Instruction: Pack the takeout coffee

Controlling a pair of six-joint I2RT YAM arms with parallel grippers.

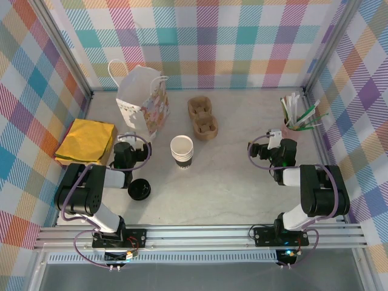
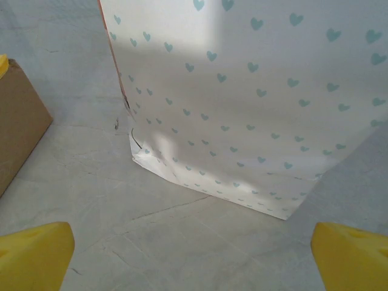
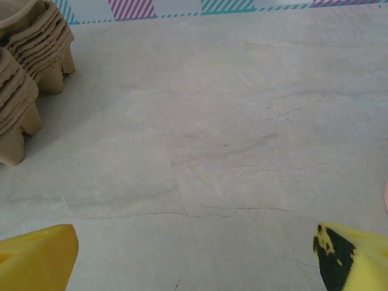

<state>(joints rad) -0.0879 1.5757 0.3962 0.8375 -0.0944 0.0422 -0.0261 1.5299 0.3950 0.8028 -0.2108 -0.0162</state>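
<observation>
The takeout coffee is out of view. A stack of white paper cups [image 1: 182,150] with a black band stands open-topped mid-table, showing its white rim and inside. A loose black lid [image 1: 139,190] lies near the left arm. My left gripper [image 1: 125,143] faces the white paper bag [image 1: 142,103]; in the left wrist view the left gripper [image 2: 194,260] is open with bare table between its yellow fingertips [image 2: 36,254], and the heart-printed bag [image 2: 254,103] stands just ahead. My right gripper [image 1: 276,138] [image 3: 194,260] is open over bare table.
Stacked brown cup carriers [image 1: 202,118] [image 3: 30,60] sit behind the cups. Yellow napkins [image 1: 86,140] lie at the left. A pink holder of stirrers and straws [image 1: 295,121] stands at the right. Plaid walls enclose the table.
</observation>
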